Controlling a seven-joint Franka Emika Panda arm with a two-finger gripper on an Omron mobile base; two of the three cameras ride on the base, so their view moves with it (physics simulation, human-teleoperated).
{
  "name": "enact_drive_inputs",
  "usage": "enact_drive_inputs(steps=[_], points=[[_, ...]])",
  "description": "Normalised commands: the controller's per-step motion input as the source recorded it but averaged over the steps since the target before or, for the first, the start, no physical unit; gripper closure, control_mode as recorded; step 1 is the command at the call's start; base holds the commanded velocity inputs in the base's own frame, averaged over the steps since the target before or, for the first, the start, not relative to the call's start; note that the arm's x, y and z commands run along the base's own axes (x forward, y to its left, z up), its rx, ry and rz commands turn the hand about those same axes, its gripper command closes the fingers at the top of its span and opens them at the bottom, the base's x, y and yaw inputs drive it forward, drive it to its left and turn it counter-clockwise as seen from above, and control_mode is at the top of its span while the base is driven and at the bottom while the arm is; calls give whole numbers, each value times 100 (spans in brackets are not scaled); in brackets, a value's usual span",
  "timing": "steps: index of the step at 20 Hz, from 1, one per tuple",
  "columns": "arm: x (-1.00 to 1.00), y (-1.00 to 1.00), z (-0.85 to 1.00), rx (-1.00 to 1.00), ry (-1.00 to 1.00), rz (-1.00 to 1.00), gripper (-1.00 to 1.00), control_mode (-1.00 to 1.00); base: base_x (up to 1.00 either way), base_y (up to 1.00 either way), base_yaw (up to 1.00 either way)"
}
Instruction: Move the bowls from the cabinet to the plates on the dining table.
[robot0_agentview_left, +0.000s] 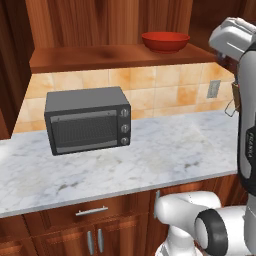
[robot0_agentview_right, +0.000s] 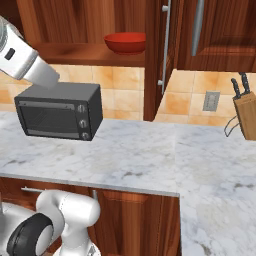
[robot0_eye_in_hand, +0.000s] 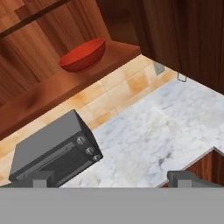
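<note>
Both base views flank the toaster oven (robot0_agentview_left: 87, 125) (left nearer), while the hand view looks down on it.

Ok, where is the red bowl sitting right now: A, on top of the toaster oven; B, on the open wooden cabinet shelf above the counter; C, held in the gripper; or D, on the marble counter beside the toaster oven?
B: the red bowl rests on the wooden cabinet shelf, up above the toaster oven and the marble counter.
</note>
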Motion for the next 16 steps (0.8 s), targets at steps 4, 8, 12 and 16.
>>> enact_drive_inputs(steps=[4, 8, 12, 16], points=[[59, -24, 0, 6, 2, -2, -100, -100, 0, 0, 0], [56, -19, 0, 5, 0, -5, -100, -100, 0, 0, 0], [48, -14, -6, 1, 0, -9, -100, -100, 0, 0, 0], [46, -10, -19, 0, 0, -10, -100, -100, 0, 0, 0]])
